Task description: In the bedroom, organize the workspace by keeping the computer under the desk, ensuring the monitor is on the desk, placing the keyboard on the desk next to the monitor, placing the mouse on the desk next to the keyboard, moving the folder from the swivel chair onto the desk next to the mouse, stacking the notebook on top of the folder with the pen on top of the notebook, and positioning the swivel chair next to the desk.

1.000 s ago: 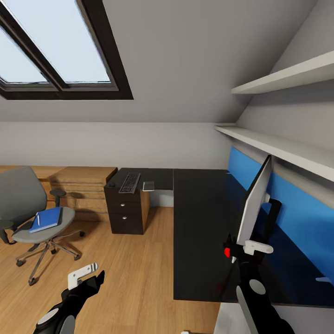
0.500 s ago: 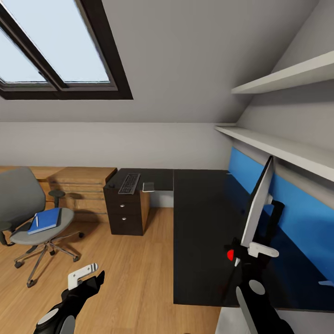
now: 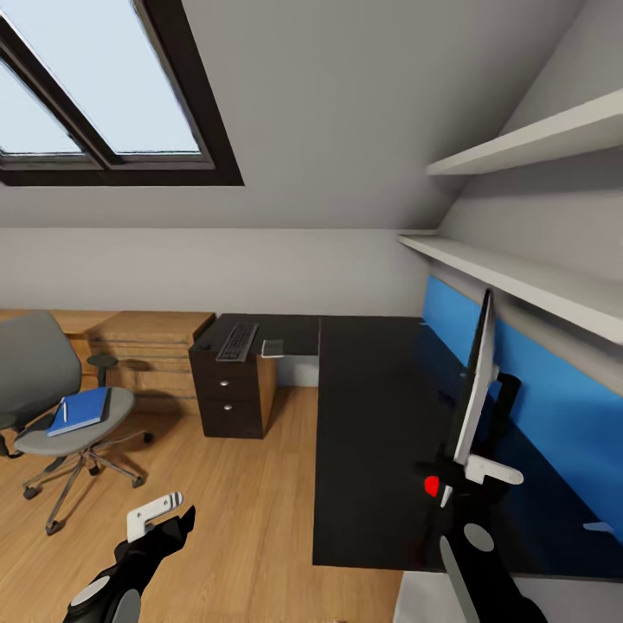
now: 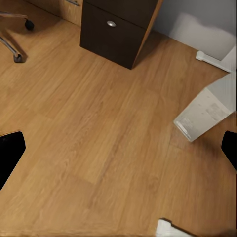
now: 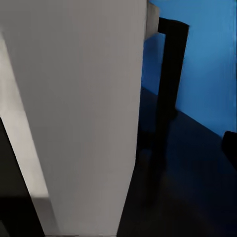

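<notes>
Between the right gripper's (image 3: pixel 459 474) fingers sat the monitor (image 3: pixel 474 385) (pinched at its edge), standing on the desk (image 3: pixel 372 433). Away from it, the left gripper (image 3: pixel 164 510) hung spread open, holding nothing.

wooden dresser (image 3: pixel 151 346) | two wall shelves (image 3: pixel 519 147) | small grey pad (image 3: pixel 272 348)

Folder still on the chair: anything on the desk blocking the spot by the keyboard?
Yes. The folder lies on the swivel chair; beside the keyboard sits one small pale item, and the monitor also stands on the desk top.
</notes>
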Tool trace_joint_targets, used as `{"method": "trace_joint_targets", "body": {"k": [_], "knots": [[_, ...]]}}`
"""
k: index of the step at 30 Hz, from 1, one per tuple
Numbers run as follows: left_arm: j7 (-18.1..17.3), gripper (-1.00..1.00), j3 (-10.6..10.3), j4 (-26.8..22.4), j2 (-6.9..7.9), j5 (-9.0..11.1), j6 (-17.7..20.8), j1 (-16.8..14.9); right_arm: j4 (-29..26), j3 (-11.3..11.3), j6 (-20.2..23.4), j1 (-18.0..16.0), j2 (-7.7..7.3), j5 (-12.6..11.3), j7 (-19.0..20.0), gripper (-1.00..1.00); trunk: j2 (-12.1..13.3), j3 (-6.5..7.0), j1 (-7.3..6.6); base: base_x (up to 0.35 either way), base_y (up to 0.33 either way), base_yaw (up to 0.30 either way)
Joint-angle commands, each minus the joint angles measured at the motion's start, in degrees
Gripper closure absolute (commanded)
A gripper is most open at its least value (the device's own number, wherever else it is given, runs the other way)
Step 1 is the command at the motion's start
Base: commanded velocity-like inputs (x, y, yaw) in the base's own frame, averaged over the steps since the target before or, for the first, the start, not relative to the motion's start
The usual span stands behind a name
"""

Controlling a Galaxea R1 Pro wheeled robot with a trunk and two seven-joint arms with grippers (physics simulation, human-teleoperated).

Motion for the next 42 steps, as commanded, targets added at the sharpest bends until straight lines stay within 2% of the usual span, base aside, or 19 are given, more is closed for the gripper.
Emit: {"method": "trace_joint_targets", "body": {"k": [1, 6, 16, 42], "knots": [[0.37, -1.00, 0.03, -0.10, -0.03, 0.61, 0.25, -0.01, 0.01, -0.07, -0.09, -0.04, 0.03, 0.04, -0.10, -1.00, -0.07, -0.08, -0.01, -0.237, -0.233, 0.000], [0.37, -1.00, 0.04, -0.11, -0.03, 0.61, 0.25, -0.01, 0.01, -0.08, -0.09, -0.04, 0.03, 0.04, -0.11, -1.00, -0.07, -0.08, -0.01, -0.234, -0.249, 0.000], [0.37, -1.00, 0.02, 0.10, -0.03, 0.53, 0.20, -0.01, 0.02, 0.18, -0.16, -0.04, 0.02, 0.04, 0.01, -1.00, -0.07, -0.08, -0.01, -0.038, -0.333, 0.000], [0.37, -1.00, -0.16, 0.11, -0.03, 0.56, 0.25, -0.01, 0.02, 0.36, -0.27, -0.04, -0.06, 0.07, 0.33, -1.00, -0.07, -0.08, -0.01, -0.027, -0.112, 0.000]]}}
